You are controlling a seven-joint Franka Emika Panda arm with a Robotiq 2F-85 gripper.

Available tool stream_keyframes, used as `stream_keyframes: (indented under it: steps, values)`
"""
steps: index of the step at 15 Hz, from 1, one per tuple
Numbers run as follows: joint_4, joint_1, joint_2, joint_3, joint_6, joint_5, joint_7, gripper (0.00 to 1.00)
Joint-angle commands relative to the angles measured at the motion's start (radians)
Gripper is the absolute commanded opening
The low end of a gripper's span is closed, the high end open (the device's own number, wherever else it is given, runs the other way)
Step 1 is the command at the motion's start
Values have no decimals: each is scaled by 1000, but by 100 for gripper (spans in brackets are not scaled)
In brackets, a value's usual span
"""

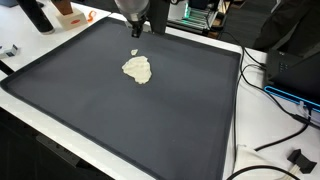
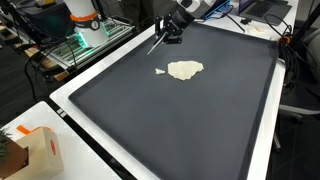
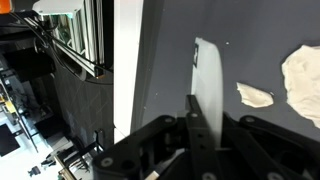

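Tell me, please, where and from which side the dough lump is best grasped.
Likely from straight above, pinching the dough lump across its shorter width near the middle. It lies low and spread on the dark mat, so a sideways approach has no wall to catch. The gripper is shut on a white blade.

A robotics lab, seen in an exterior view: white table (image 2: 66, 103) under a dark mat, loose cables (image 2: 300, 105) at three o'clock, equipment rack (image 2: 78, 45) (glowing green) at ten o'clock.
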Motion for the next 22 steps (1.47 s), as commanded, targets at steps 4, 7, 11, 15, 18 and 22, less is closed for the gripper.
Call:
stream_keyframes:
  steps: [4, 7, 11, 15, 18, 22]
  values:
    - [53, 42, 44, -9, -26, -48, -42, 1]
    - [63, 54, 52, -6, -26, -60, -71, 1]
    - [60, 67, 49, -1, -20, -76, -127, 1]
    - [40, 78, 22, 10, 8, -93, -225, 1]
    - [26, 88, 0, 19, 26, -106, -302, 1]
    - [-3, 94, -45, 29, 55, -115, -402, 1]
